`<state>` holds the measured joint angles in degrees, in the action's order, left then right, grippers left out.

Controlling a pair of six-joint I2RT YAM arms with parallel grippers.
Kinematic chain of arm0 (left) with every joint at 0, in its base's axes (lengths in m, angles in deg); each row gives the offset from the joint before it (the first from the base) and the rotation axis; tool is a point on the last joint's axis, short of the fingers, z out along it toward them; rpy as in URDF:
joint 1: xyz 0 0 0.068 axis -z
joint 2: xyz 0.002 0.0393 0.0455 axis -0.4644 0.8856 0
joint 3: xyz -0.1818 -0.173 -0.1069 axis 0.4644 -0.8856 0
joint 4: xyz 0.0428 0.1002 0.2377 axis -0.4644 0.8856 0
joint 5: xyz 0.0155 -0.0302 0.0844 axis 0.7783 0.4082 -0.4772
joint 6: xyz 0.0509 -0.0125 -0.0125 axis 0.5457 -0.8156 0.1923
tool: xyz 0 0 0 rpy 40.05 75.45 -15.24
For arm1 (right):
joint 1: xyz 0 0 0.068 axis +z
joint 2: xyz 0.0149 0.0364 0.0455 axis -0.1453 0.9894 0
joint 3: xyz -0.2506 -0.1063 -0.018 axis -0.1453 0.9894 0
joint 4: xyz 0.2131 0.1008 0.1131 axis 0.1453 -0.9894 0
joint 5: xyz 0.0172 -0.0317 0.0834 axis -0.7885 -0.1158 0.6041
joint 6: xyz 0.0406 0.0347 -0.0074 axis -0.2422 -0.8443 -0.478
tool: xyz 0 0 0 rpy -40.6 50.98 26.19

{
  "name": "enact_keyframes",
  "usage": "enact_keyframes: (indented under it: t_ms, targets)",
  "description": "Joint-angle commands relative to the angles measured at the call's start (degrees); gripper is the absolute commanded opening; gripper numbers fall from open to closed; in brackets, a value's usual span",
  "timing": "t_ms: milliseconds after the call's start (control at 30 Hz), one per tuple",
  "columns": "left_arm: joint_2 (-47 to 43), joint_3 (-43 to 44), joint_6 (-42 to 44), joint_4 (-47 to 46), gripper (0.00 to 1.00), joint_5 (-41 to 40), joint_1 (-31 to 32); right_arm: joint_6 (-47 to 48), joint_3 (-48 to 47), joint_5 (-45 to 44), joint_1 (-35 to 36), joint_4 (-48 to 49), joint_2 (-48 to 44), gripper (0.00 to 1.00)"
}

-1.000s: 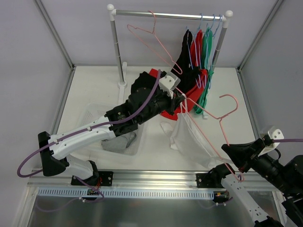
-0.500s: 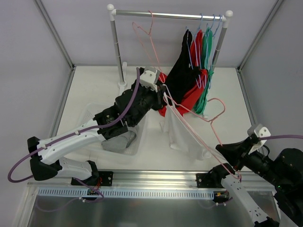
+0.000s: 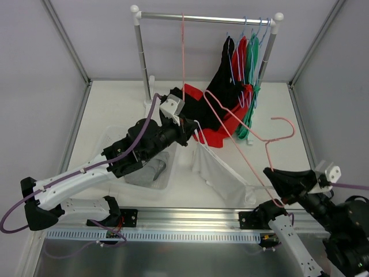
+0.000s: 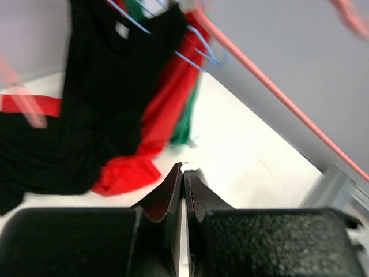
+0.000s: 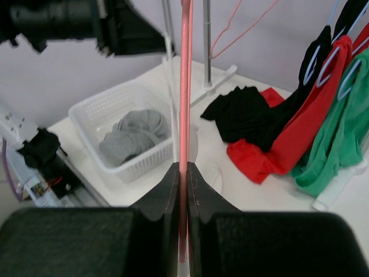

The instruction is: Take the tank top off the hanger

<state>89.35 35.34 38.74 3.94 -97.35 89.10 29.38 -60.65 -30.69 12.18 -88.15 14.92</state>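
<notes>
1. Right wrist: the right gripper (image 5: 183,168) is clamped on the hanger (image 5: 184,86). It should hold firm and still, acting as the anchor.
2. Left wrist: the left gripper (image 4: 183,173) is pinched shut with a white sliver at its tips. It should pull slowly, away from the hanger.
3. Top: the tank top (image 3: 218,168) hangs between the grippers, its strap in the left one and its far edge along the hanger wire. Since a second ago the left gripper has drawn leftward, taking the strap with it.

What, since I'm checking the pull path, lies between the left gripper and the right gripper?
The white tank top, hanging along the pink hanger that the right gripper grips, lies there, as the top external view shows.
</notes>
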Motion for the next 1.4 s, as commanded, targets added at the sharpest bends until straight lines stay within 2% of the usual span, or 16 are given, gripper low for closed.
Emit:
enact_keyframes:
  t_ms: [0, 100, 133, 200, 267, 367, 467, 533, 567, 600, 733, 900, 1000, 1067, 1167, 1367]
  targets:
    - [-3.94, -4.93, -3.48, -7.28, 0.0, 14.69, -0.17, -9.46, 9.96, -2.6, 0.03, 26.02, -0.89, 0.0]
    - [-4.48, -6.52, -3.48, -8.77, 0.0, 28.0, 0.01, -17.11, 20.42, -2.77, 0.03, 44.34, -1.6, 0.0]
    - [-4.3, -7.22, -3.4, -9.04, 0.0, 31.64, 0.01, -18.62, 23.0, -3.99, -0.06, 59.11, -1.43, 0.0]
    - [-2.81, -7.84, -3.13, -9.22, 0.0, 40.76, 0.09, -20.99, 27.4, -6.01, 0.03, 74.04, 1.29, 0.0]
    - [-1.24, -9.07, -3.57, -9.31, 0.0, 44.06, 0.44, -23.2, 30.31, -8.56, 0.03, 92.16, 7.23, 0.0]
    - [0.53, -12.32, -5.59, -9.57, 0.0, 40.57, 0.62, -21.28, 31.28, -10.15, 0.03, 109.84, 14.97, 0.0]
    - [3.68, -14.87, -7.78, -8.44, 0.0, 30.04, 0.53, -17.42, 29.63, -9.72, -0.06, 115.95, 18.52, 0.0]
    - [7.45, -14.36, -10.86, -4.07, 0.0, 20.49, 0.45, -16.09, 27.52, -10.24, -0.06, 105.02, 18.8, 0.0]
    - [8.69, -13.91, -11.56, -2.56, 0.0, 17.82, 0.45, -13.56, 22.2, -10.42, 0.03, 95.3, 17.83, 0.0]
    - [9.84, -13.04, -12.44, -1.41, 0.0, 16.57, 0.45, -12.58, 18.84, -10.77, 0.03, 75.98, 16.95, 0.0]
    - [14.41, -12.59, -13.94, 0.62, 0.0, 12.96, 0.45, -8.89, 3.89, -18.3, -0.06, 40.66, 19.57, 0.0]
    - [15.65, -11.02, -13.68, 2.71, 0.0, 14.36, 0.45, -8.79, -8.94, -24.57, 0.03, 13.96, 27.12, 0.0]
    - [13.72, -9.61, -13.42, 6.49, 0.32, 11.04, 0.45, -8.96, -12.74, -23.43, 0.03, 6.9, 34.07, 0.0]
    - [11.7, -8.2, -12.98, 10.1, 0.71, 8.75, 0.45, -9.31, -14.07, -21.23, 0.29, 6.61, 36.97, 0.0]
    - [8.01, -5.48, -11.4, 17.22, 0.99, 4.27, 0.45, -8.53, -16.96, -24.19, 2.49, 6.26, 39.52, 0.0]
    - [-2.88, -4.51, -10.42, 29.5, 0.99, -4.43, -0.43, -6.42, -25.56, -29.22, 7.32, 5.56, 49.36, 0.0]
